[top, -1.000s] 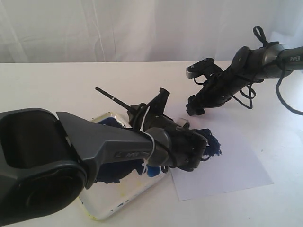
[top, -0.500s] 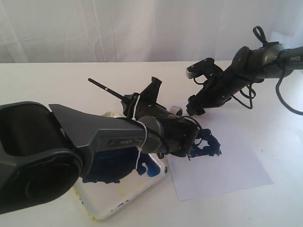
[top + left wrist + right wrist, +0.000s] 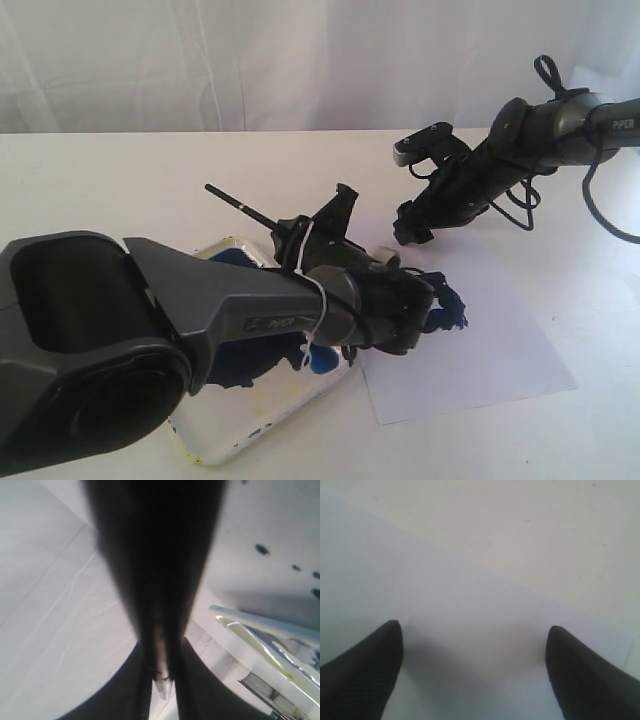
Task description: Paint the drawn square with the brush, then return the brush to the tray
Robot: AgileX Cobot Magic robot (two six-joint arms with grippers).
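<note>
— Brush location and axis: report.

— Held in the left pincer, slightly left of frame centre in the exterior view. The jaws are closed narrow on the thin shaft. The handle end projects toward the upper left. The long axis slopes down to the lower right, toward the drawn square. The bristle tip is hidden behind the pincer body, so contact with the paper sheet cannot be confirmed.

— Condition of the square?

— Its visible part is smeared dark blue. The outline is too obscured to judge coverage, but painting appears well advanced.

— Direction of the tray from the pincer?

— Lower left, on the counter, its right edge just beside the paper's left edge. The left arm lies across it. A return move therefore calls for a retreat toward the lower left, roughly along the arm's own line. The brush axis must be swung so that the shaft lies inside the rim.

— Status of the right pincer?

— Jaws partly spread, holding nothing, poised over the far edge of the paper at upper right. It is well apart from the tray. The left arm is the nearer and has the brush.
</note>
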